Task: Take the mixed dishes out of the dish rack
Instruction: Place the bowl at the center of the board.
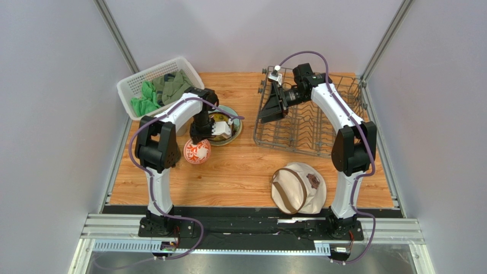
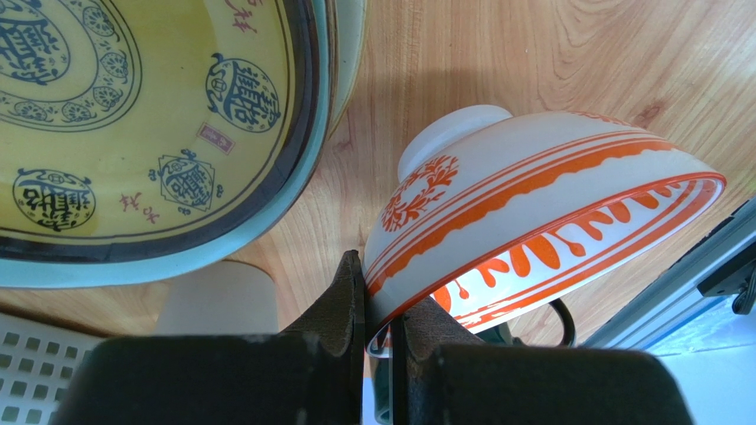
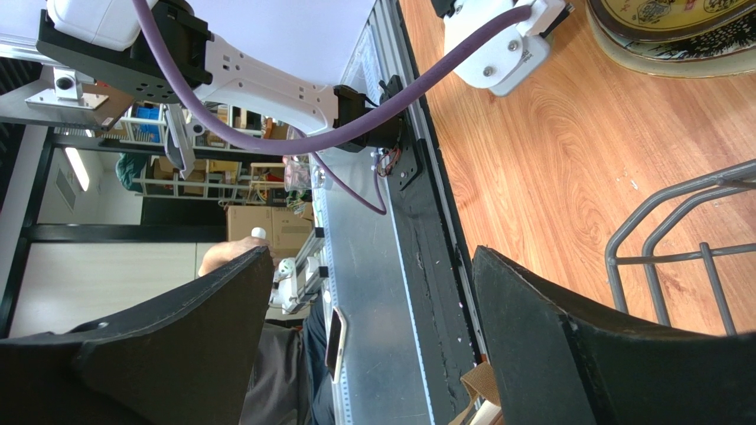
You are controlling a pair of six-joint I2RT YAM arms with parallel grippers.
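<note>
Several blue Chinese characters point(image 2: 242, 91) on yellow plate point(image 2: 169, 53); left fingers point(image 2: 342, 301) pinch bowl point(image 2: 532, 204) rim.

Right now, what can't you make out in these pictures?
- Top view: the left arm covers most of the stacked plates, so their count is unclear.
- Top view: the right arm hides part of the dish rack; the right wrist view shows only one wire corner.
- Left wrist view: the bowl, pinched at its rim by the left gripper, hides whether it touches the table.
</note>
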